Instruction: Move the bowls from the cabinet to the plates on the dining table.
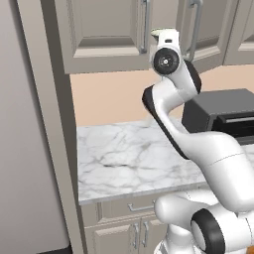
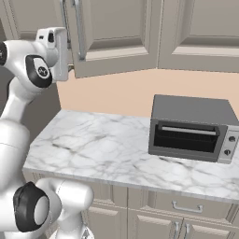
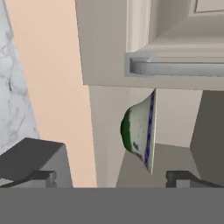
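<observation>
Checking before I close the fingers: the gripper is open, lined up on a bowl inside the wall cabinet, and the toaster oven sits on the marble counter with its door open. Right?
One thing is wrong: the toaster oven has its door shut, as the right base view shows. The rest holds: in the hand view the gripper is open, facing a bowl in the wall cabinet, and the oven stands on the marble counter.

The white arm (image 1: pixel 198 144) rises from the lower right toward the cabinet (image 1: pixel 106 30) doors. A dark toaster oven (image 1: pixel 223 114) sits on the marble counter (image 1: pixel 124 158) behind it.
</observation>
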Tool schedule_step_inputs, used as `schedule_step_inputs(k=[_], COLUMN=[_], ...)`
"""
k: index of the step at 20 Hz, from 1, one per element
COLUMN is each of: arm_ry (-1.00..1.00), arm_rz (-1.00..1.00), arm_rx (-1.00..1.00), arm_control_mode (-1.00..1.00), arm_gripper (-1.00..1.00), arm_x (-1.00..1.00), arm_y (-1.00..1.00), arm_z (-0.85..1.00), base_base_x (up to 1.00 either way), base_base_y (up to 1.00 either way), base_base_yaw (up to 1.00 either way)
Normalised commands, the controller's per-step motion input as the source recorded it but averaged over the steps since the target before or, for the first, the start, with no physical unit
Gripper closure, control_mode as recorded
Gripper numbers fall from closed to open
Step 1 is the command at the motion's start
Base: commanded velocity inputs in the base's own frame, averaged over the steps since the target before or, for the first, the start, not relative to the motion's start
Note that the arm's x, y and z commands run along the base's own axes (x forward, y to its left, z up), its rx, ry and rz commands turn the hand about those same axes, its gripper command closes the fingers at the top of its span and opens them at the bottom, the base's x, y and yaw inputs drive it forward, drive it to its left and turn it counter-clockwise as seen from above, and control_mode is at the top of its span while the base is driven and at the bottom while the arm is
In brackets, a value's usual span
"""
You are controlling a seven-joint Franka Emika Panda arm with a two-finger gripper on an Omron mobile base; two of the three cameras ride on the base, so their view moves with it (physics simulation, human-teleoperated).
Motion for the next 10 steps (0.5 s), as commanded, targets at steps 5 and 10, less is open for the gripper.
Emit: schedule_step_inputs(k=[5, 10], arm_ry=[-0.02, -0.13], arm_rz=[-0.02, -0.05], arm_rx=[-0.09, -0.04], arm_control_mode=[-1.00, -1.00], arm_gripper=[-1.00, -1.00], arm_x=[0.04, -0.33], arm_y=[-0.18, -0.26], arm_z=[0.00, 0.02], base_base_x=[0.00, 0.00], base_base_y=[0.00, 0.00], base_base_yaw=[0.00, 0.00])
